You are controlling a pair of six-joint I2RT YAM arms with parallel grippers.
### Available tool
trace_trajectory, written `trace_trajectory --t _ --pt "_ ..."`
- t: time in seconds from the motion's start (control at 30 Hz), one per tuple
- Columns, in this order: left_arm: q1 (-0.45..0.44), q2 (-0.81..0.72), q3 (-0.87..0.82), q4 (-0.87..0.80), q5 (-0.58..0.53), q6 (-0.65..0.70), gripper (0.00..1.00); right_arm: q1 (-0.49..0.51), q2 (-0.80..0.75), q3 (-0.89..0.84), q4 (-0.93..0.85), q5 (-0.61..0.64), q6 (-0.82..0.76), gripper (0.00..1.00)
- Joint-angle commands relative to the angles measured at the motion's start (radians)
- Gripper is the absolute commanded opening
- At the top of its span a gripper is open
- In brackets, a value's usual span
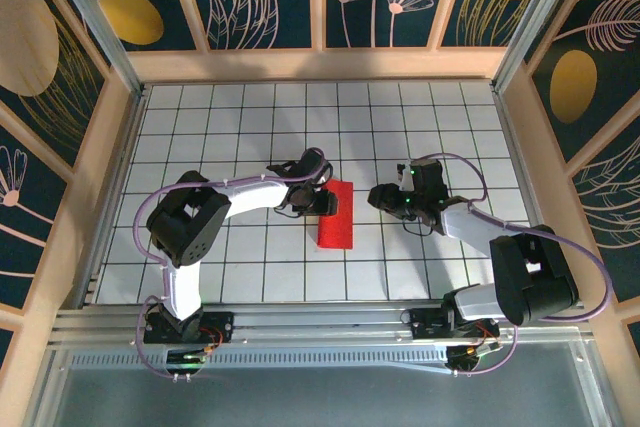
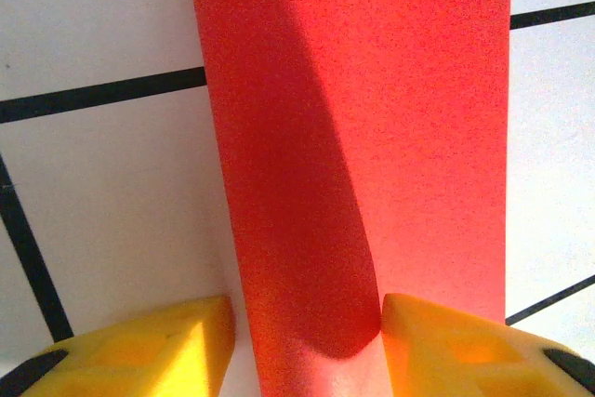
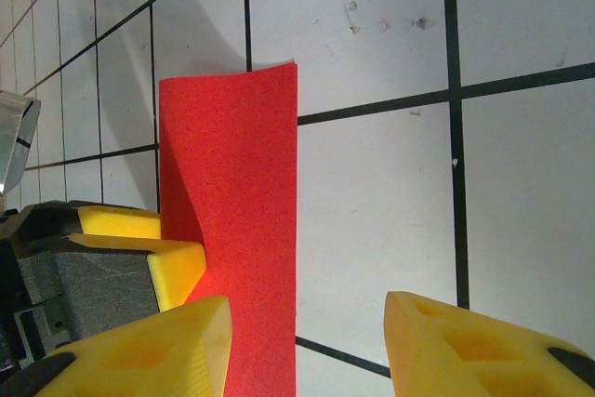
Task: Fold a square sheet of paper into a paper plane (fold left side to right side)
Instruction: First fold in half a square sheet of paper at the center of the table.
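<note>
While the counter (image 1: 200,127) spreads wide, the folded red paper (image 1: 336,215) lies at its middle; the left end effector (image 1: 322,203), open, rests a finger (image 2: 465,350) on its left edge; the right end effector (image 1: 378,197) hovers open alongside.

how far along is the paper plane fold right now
Done: the red sheet looks folded in half into a narrow strip. In hand: the left gripper sits at the strip's left edge, jaws apart, where the top layer bulges rather than lying flat. The right gripper is open, not gripping the paper. Left: flattening that crease and all further folds; no pointed plane shape yet.
</note>
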Motion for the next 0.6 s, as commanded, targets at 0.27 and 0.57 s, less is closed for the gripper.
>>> trace_trajectory --t 0.27,0.57 --pt "-0.016 0.097 -0.029 -0.036 -0.009 0.007 0.49 0.001 0.008 -0.022 0.022 -0.026 -0.01 0.48" --pt "-0.016 0.095 -0.031 -0.048 -0.021 0.02 0.48 0.009 0.019 -0.021 0.03 -0.028 -0.007 0.48"
